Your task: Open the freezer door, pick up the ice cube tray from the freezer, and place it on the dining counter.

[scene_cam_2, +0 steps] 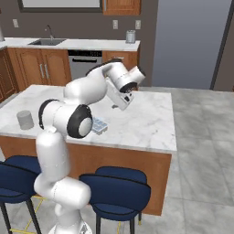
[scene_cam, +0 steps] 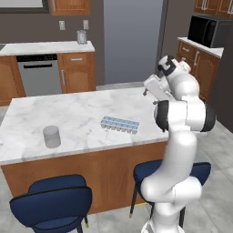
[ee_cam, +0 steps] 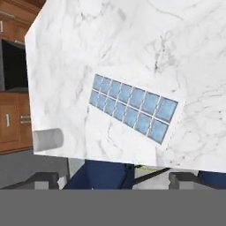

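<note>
Ice cube tray (scene_cam: 120, 124) lies flat on the dining counter (scene_cam: 73, 113), near the edge above the blue stools (scene_cam: 52, 204), nothing touching it. Overhead, the gripper (ee_cam: 114, 178) hangs clear of the tray with its jaws spread wide and empty. Farther along the marble stands a translucent grey cup (scene_cam: 51, 136), well apart from the tray.

In the right base view the arm hides most of the ice cube tray (scene_cam_2: 101, 125).
</note>
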